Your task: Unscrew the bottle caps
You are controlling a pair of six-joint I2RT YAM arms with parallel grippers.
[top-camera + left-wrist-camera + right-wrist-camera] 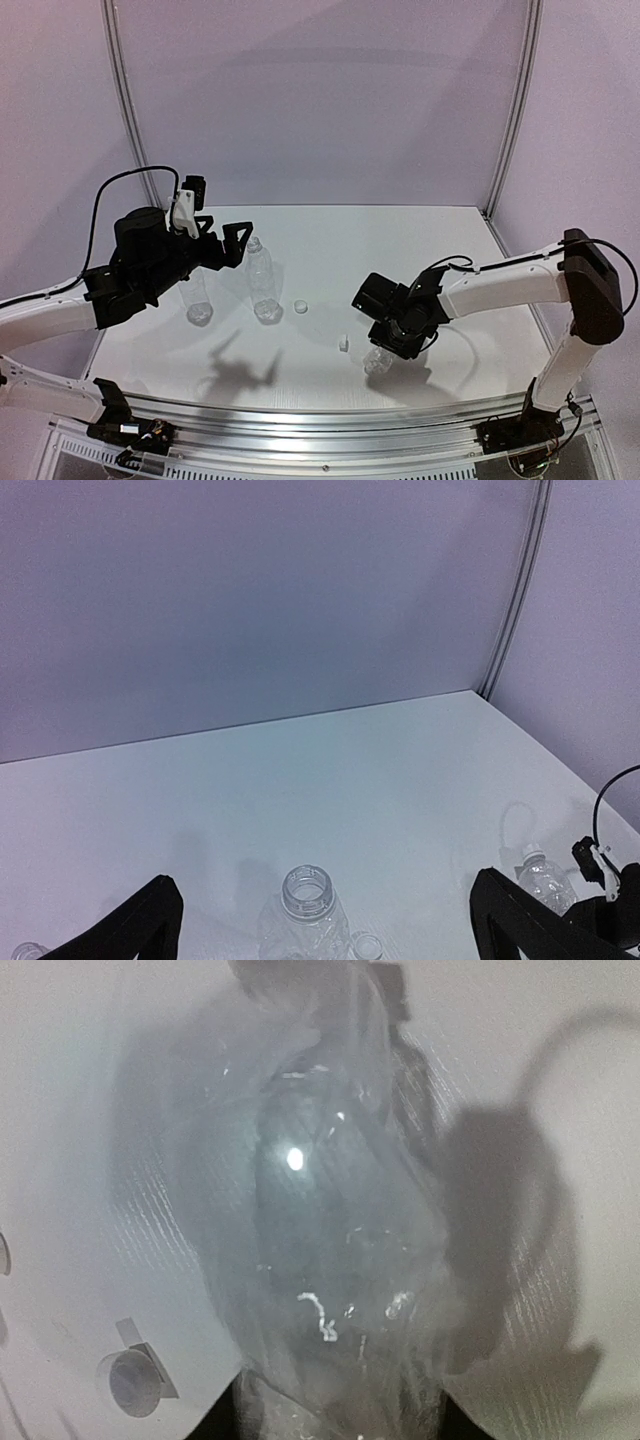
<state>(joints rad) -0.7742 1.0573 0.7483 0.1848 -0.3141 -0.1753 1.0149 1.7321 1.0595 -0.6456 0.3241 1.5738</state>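
Note:
Two clear bottles stand uncapped at the left: one [262,285] [305,910] with its open neck between and below my left gripper's spread fingers, the other [197,300] [25,950] just left of it. My left gripper [228,240] [322,895] hovers above them, open and empty. Two loose bottle caps lie on the table, one [301,306] [367,945] beside the middle bottle and one [343,343] [133,1380] nearer the right arm. My right gripper [393,340] [335,1415] is shut on the third bottle [378,360] [320,1210] [545,875], which seems to carry a whitish cap [530,852].
The white table [420,250] ends at a metal rail [330,425] along the near edge. Pale lavender walls with upright metal strips [510,110] close the back and sides. The right arm's cable [450,265] loops above its wrist.

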